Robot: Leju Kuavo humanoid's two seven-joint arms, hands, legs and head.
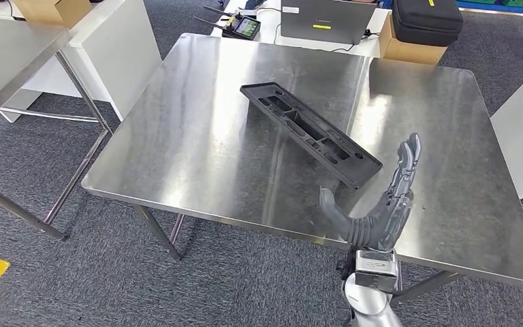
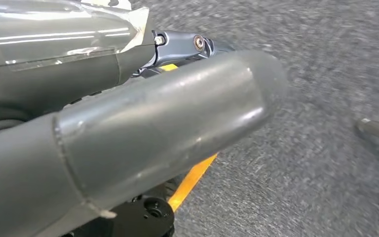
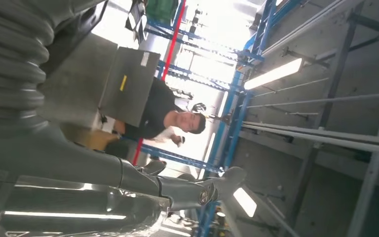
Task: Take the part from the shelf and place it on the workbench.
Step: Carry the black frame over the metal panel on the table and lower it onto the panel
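**Part on the bench, right hand open beside it**

Now the part (image 1: 310,132), a long black moulded frame with cut-outs, lies flat and slantwise on the steel workbench (image 1: 197,157), near its middle. The right hand (image 1: 381,204) is raised over the near edge, fingers (image 1: 406,160) straight and spread, thumb out to the side, holding nothing; its fingertips stand just beside the part's near end, apart from it. The left hand (image 2: 128,133) hangs over grey carpet (image 2: 325,74); whether its fingers are curled or spread cannot be told. Beyond the bench sit a laptop (image 1: 323,20) and a black case (image 1: 425,20). A person (image 3: 165,118) sits behind the laptop.
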